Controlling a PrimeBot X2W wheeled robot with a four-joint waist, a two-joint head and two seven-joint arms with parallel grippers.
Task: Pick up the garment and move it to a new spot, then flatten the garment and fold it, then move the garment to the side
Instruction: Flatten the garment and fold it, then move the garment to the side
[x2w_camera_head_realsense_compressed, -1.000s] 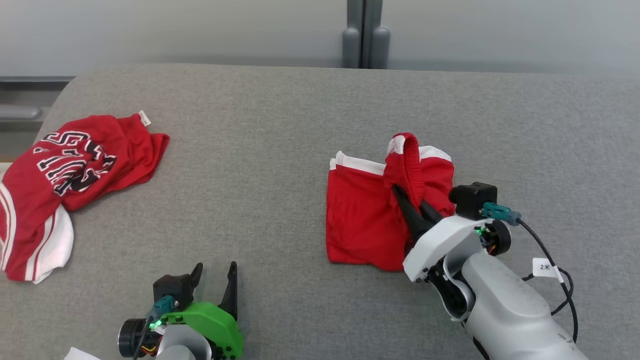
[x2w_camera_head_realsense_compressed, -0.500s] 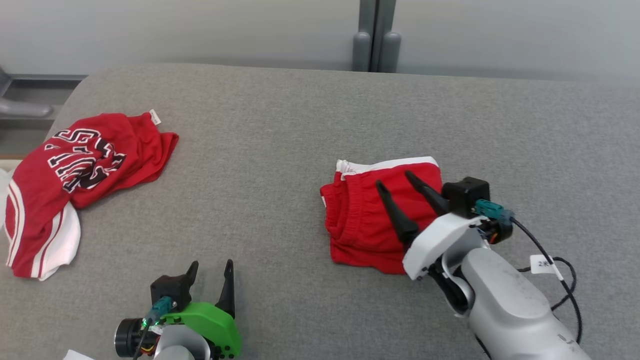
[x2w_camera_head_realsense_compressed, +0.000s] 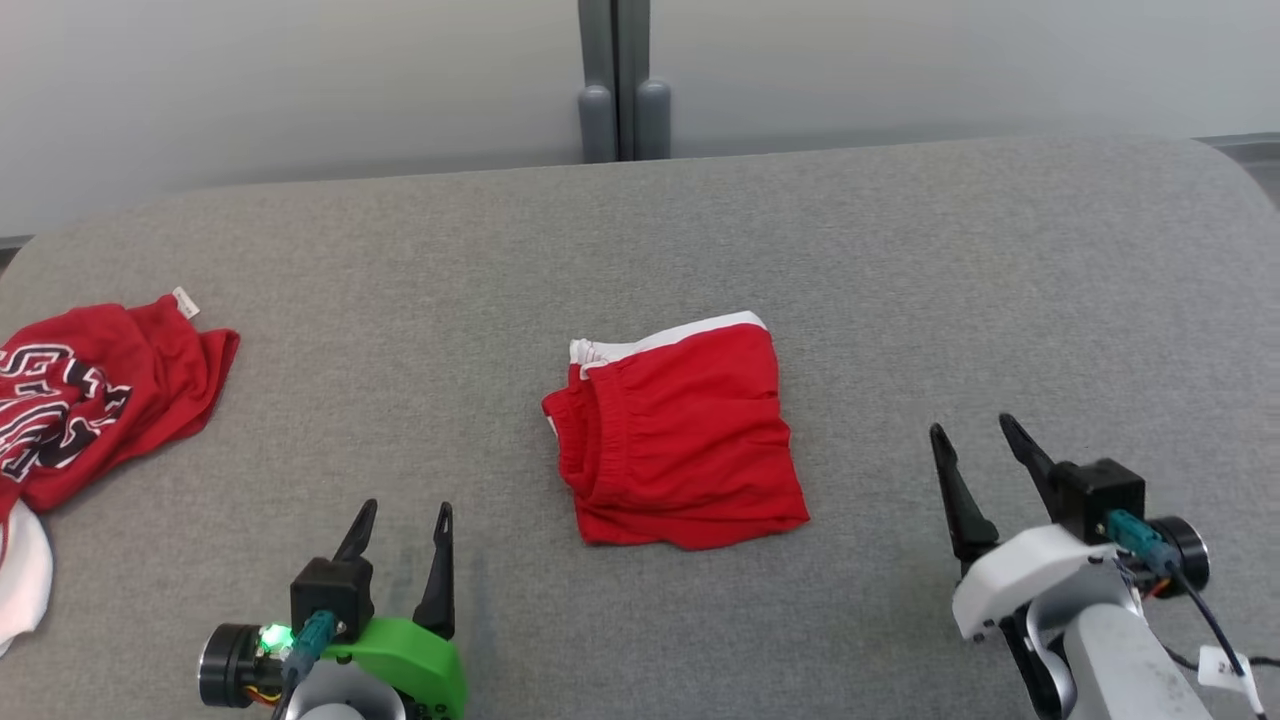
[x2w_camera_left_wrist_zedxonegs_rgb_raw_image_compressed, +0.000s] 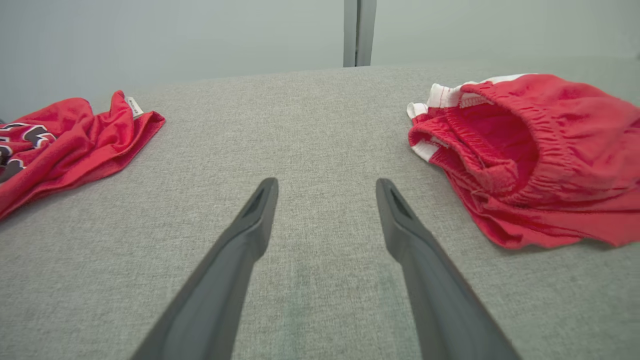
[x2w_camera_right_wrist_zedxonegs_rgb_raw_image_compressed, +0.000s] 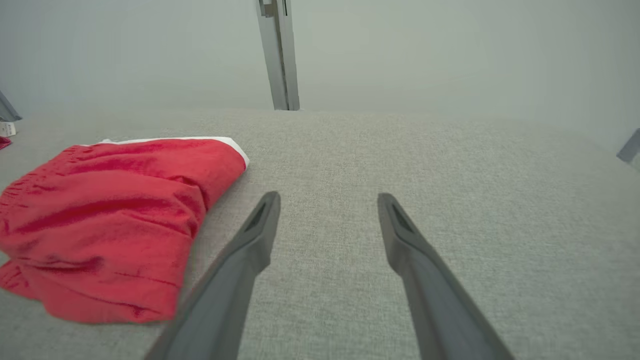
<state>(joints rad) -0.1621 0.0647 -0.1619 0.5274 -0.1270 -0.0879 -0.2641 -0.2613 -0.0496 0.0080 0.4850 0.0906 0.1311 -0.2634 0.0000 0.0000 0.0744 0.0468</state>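
The garment (x2w_camera_head_realsense_compressed: 680, 440), red shorts with white trim, lies folded into a small square at the middle of the grey table (x2w_camera_head_realsense_compressed: 900, 260). It shows at the right of the left wrist view (x2w_camera_left_wrist_zedxonegs_rgb_raw_image_compressed: 530, 155) and at the left of the right wrist view (x2w_camera_right_wrist_zedxonegs_rgb_raw_image_compressed: 110, 220). My left gripper (x2w_camera_head_realsense_compressed: 402, 510) stands open at the lower left, apart from the shorts, nothing between its fingers (x2w_camera_left_wrist_zedxonegs_rgb_raw_image_compressed: 250, 225). Off to the right of the shorts my right gripper (x2w_camera_head_realsense_compressed: 970, 425) is open and empty, over bare fabric (x2w_camera_right_wrist_zedxonegs_rgb_raw_image_compressed: 325, 200).
A crumpled red jersey (x2w_camera_head_realsense_compressed: 90, 400) with black-and-white lettering lies at the table's left edge, also in the left wrist view (x2w_camera_left_wrist_zedxonegs_rgb_raw_image_compressed: 65, 140). A grey post (x2w_camera_head_realsense_compressed: 620, 90) stands behind the table's far edge against a pale wall.
My right gripper opened, let the shorts' waistband drop onto the fold, and drew back to the lower right. The camera has turned, shifting the whole picture left.
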